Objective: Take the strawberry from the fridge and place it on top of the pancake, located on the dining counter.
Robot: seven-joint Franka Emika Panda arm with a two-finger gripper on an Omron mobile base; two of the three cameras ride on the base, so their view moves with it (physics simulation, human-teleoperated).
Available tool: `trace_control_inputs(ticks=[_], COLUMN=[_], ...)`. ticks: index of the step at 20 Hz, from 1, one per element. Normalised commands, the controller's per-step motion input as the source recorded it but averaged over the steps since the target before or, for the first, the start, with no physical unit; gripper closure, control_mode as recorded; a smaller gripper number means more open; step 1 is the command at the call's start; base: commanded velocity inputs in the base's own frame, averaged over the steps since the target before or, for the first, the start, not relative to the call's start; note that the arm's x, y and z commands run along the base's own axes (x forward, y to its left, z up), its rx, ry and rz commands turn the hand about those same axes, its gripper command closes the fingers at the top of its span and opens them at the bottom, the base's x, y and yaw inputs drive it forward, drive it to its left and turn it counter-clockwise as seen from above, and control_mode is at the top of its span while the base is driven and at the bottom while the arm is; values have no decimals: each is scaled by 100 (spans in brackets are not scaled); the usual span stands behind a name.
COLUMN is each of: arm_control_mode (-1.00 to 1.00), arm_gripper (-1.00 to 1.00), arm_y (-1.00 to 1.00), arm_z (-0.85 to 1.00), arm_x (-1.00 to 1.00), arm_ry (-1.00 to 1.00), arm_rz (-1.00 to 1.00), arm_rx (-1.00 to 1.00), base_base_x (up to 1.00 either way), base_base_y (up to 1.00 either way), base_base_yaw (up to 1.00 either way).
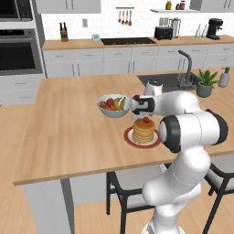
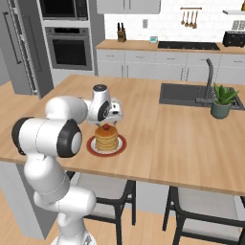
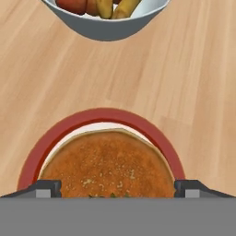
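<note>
atop the pancake (image 1: 143,131) on the bench (image 1: 68,137), the strawberry (image 1: 146,120) sits at stack centre, fruit bowl (image 1: 113,106) at ten o'clock. fingers (image 3: 46,188) spread wide, pinching nothing. berry likely light, soft, bruisable; pinch its sides gently.

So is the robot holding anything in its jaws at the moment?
Nothing. The strawberry rests on the pancake, and the gripper stands open above, fingertips wide apart.

Base views flank the pancake (image 1: 143,132), hand view straight down, close
</note>
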Motion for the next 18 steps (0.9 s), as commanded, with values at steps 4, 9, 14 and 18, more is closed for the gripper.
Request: trace_control_inputs(ticks=[4, 9, 14, 18], arm_control_mode=[-100, -100, -100, -100], arm_gripper=[-100, -100, -100, -100], arm_y=[0, 0, 1, 26], arm_z=[86, 92, 68, 17], arm_x=[-11, -95, -100, -100], arm_ry=[0, 0, 1, 0], arm_rz=[0, -7, -11, -9], arm_rx=[-1, 0, 0, -1], base_base_x=[0, 0, 0, 0], base_base_y=[0, 0, 0, 0], base_base_yaw=[0, 0, 0, 0])
